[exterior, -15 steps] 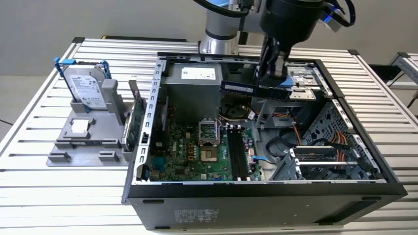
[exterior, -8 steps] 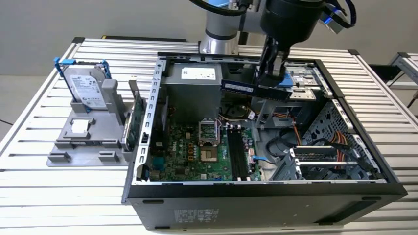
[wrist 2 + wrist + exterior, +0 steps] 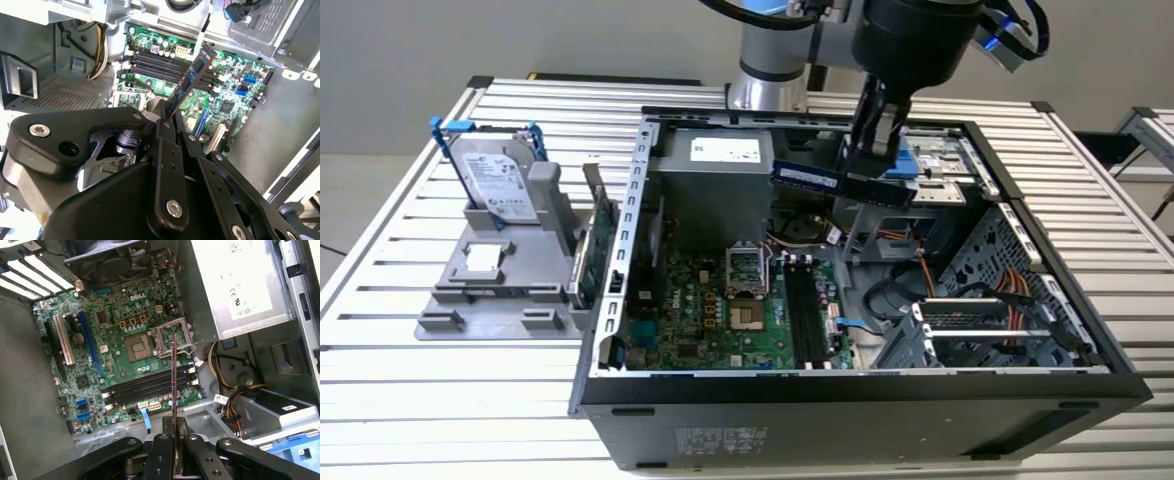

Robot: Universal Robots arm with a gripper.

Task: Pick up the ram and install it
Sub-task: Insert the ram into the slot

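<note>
Noted: blue ram with pale label; black gripper; green motherboard; silver hard drive, blue brackets; ribbed silver table.

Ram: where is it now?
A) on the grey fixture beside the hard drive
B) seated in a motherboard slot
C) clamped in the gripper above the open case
C: the gripper is shut on the ram, holding it in the air over the case; the memory slots are bare.

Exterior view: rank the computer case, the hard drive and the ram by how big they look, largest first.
1. computer case, by far the largest.
2. hard drive, standing at the exterior view's left.
3. ram, held in the gripper: about as long as the drive but much narrower.
</note>
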